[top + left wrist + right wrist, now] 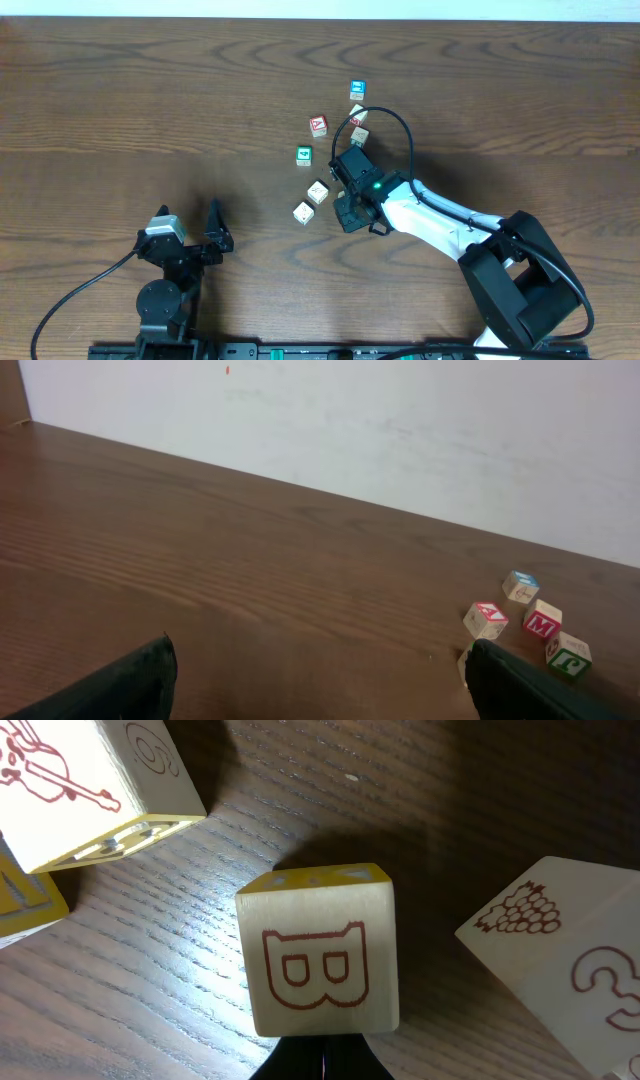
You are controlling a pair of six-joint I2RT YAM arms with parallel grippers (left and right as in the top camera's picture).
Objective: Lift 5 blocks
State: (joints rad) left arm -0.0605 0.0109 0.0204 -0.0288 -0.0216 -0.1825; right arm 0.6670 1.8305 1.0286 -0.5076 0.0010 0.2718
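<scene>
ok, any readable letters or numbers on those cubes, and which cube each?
"B": yellow-edged cube, right wrist view.
"3": grape-picture cube.
"6" or "9", cannot tell which: violin-picture cube.
"M": red-lettered cube, left wrist view.
"J": green-lettered cube.
Other cubes, and all in the overhead view: too small to read.

A dark brown table [150,100] with a wavy, streaked wood grain fills the overhead view, evenly lit with a faint sheen. Its far edge meets a plain, off-white wall [400,430], matt and slightly mottled, with one tiny orange-red speck [227,370] high up. At the left, the wall turns a corner.
</scene>
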